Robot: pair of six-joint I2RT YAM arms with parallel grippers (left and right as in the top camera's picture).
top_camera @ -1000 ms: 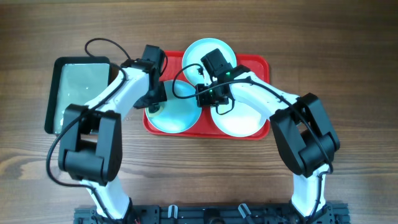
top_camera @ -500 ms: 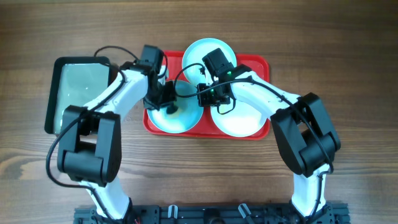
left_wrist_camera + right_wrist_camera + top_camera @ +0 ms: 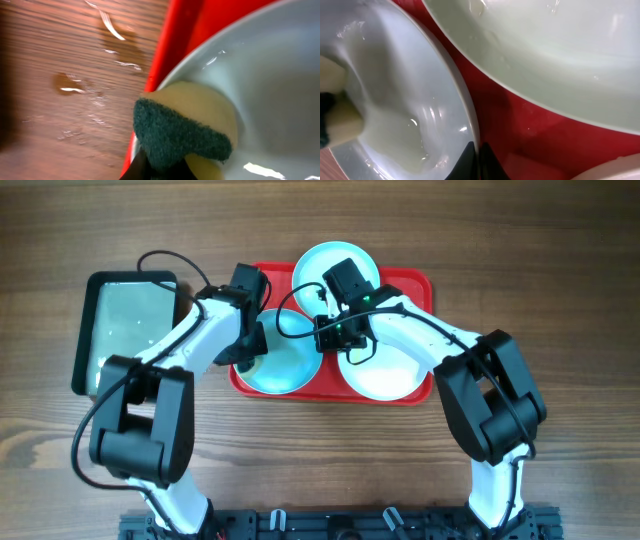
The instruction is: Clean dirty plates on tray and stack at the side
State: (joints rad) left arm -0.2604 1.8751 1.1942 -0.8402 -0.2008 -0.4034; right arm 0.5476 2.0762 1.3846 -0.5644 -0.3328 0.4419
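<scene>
Three plates (image 3: 385, 375) on tray (image 3: 424, 286) overhead; wrist views: left hand (image 3: 160, 169) clamps sponge (image 3: 181, 136), right hand (image 3: 476, 161) pinches aqua plate (image 3: 415, 70)

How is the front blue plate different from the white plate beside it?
The front blue plate is pale aqua, while the white plate is white. The blue plate has a sponge pressed on it by the left tool; the white plate has no sponge. The blue plate lies on the left of the red tray, the white plate on the right. Both are round, shallow and similar in size.
</scene>
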